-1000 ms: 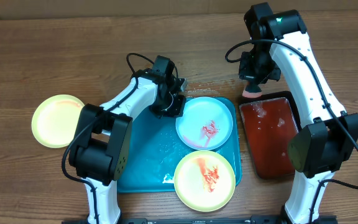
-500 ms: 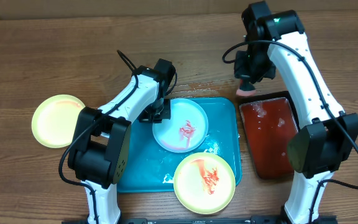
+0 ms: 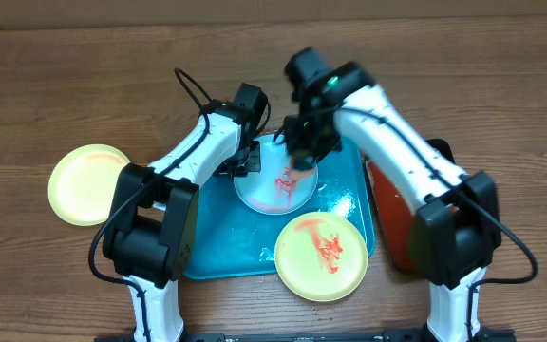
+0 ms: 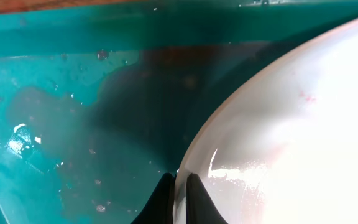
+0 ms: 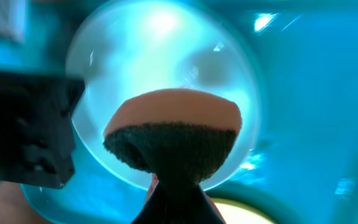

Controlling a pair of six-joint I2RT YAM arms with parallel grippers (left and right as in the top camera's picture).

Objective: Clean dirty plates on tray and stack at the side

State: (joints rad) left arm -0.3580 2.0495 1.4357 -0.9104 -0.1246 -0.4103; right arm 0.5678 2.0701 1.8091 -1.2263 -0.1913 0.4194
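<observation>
Left claw (image 4: pixel 178 194): clenched on the rim of the blue-white plate (image 3: pixel 266 195), which lies on the tray (image 3: pixel 218 242).
Right claw (image 5: pixel 176 198): grasping my sponge (image 5: pixel 171 134) over that plate.
Doing it well: I should press flat on the sauce smear (image 3: pixel 284 179) and scrub in small circles, rim braced.

The left arm (image 3: pixel 190 157) and right arm (image 3: pixel 387 142) meet over the pale plate (image 3: pixel 262 197) at the tray's (image 3: pixel 218 249) back, a yellow plate (image 3: pixel 321 256) covers its near right corner, leaving its near left floor open.
</observation>
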